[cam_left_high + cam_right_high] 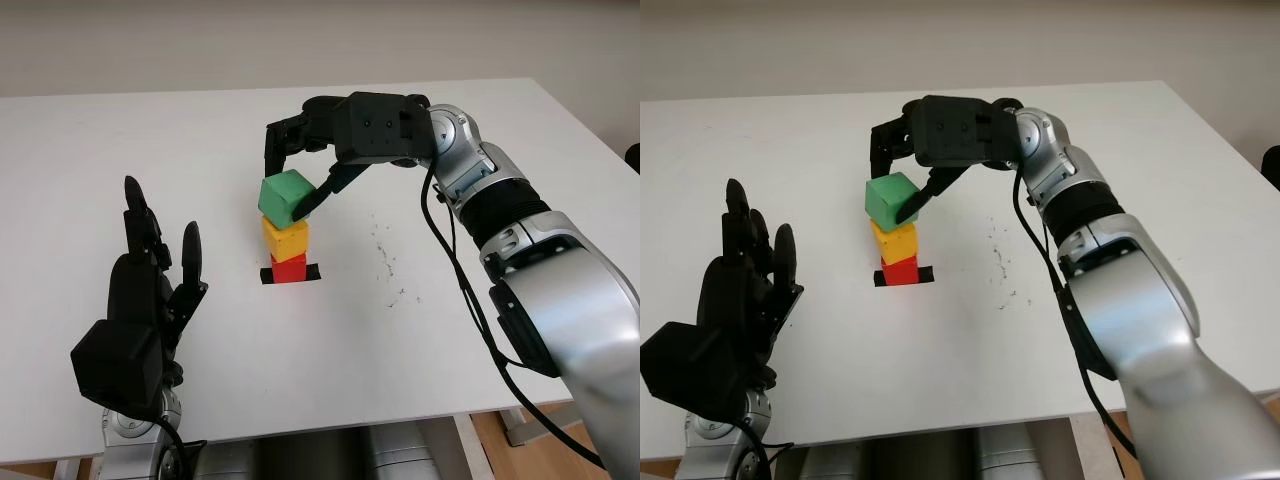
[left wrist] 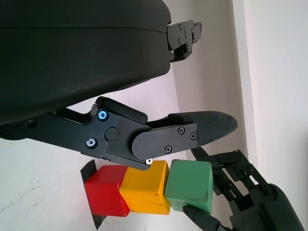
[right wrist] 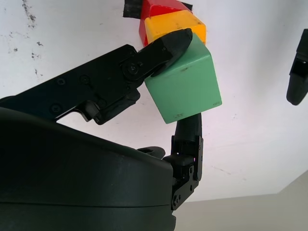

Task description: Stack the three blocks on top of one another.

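A red block (image 1: 290, 268) stands on a black tape mark (image 1: 313, 272) in the middle of the white table (image 1: 430, 350). A yellow block (image 1: 286, 238) sits on top of it. A green block (image 1: 284, 196) is on top of the yellow one, tilted, with one corner raised. My right hand (image 1: 288, 182) reaches in from the right and is shut on the green block (image 3: 185, 82), the thumb on one side and a finger on the opposite side. My left hand (image 1: 150, 290) is open above the table's near left, well apart from the stack.
Small dark scuff marks (image 1: 385, 255) dot the table to the right of the stack. The table's front edge runs on the near side of my left hand, and the floor (image 1: 500, 425) shows below it at the right.
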### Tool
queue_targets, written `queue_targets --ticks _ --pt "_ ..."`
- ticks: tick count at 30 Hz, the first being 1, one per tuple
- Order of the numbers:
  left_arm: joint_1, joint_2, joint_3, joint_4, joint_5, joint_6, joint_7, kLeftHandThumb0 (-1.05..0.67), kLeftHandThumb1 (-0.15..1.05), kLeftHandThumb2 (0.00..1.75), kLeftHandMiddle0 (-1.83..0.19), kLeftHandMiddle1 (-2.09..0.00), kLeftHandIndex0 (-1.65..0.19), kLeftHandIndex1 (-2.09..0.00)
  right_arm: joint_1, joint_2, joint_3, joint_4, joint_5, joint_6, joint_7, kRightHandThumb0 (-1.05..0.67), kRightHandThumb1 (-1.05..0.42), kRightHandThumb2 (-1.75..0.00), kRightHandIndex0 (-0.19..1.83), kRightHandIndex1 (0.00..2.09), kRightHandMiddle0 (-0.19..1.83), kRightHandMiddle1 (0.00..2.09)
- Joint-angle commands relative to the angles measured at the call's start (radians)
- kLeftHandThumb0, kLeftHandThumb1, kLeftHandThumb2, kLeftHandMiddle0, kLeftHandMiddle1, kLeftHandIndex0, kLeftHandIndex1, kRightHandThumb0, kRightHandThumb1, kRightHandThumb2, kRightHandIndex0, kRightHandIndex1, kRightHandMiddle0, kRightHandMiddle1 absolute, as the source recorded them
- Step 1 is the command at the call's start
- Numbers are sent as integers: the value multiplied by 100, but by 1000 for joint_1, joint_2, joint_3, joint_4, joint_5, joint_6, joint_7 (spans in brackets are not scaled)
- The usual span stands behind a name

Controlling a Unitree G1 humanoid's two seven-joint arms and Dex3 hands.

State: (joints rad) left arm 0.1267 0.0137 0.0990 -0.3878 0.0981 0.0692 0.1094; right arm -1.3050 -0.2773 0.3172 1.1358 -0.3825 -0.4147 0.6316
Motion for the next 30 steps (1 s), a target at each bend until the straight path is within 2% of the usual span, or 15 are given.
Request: queue_targets --ticks 1,30 --pt "5 -6 -5 -12 4 -2 6 -70 105 58 19 0 19 0 -35 -6 0 3 -1 -6 -2 -46 -90 -5 30 4 37 156" --pt "4 -9 -9 -8 21 -2 12 -69 105 59 19 -1 19 0 -28 4 -11 11 25 -20 21 -51 -91 -5 32 6 36 156"
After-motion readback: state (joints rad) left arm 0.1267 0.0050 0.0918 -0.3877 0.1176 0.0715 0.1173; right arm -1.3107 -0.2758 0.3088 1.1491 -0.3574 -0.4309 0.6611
